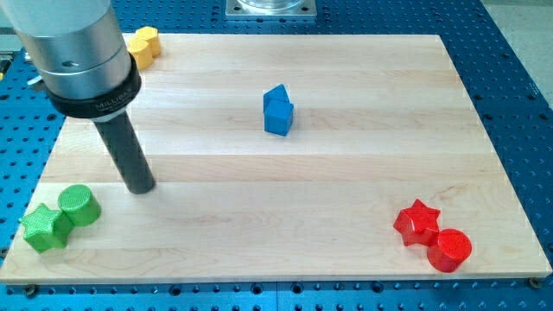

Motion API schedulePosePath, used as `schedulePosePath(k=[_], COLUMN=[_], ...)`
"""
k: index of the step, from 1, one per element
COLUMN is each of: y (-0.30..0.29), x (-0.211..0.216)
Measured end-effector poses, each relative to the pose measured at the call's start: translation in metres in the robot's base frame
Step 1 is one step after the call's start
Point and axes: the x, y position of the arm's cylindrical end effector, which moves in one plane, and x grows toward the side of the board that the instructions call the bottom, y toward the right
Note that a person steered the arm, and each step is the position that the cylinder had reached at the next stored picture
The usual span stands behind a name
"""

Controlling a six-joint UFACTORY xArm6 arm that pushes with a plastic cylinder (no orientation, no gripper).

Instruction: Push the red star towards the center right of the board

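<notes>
The red star lies near the view's bottom right corner of the wooden board. A red cylinder touches it on its lower right. My tip rests on the board at the view's left, far from the red star. It stands just above and to the right of a green cylinder.
A green star sits against the green cylinder at the bottom left corner. A blue block with a pointed top stands near the board's upper middle. A yellow block lies at the top left, partly behind the arm's grey body.
</notes>
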Motion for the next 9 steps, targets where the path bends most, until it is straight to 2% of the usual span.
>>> schedulePosePath(k=[2, 3, 5, 6, 8, 9], y=[0.197, 0.232, 0.237, 0.279, 0.291, 0.317], x=[0.095, 0.095, 0.097, 0.103, 0.077, 0.07])
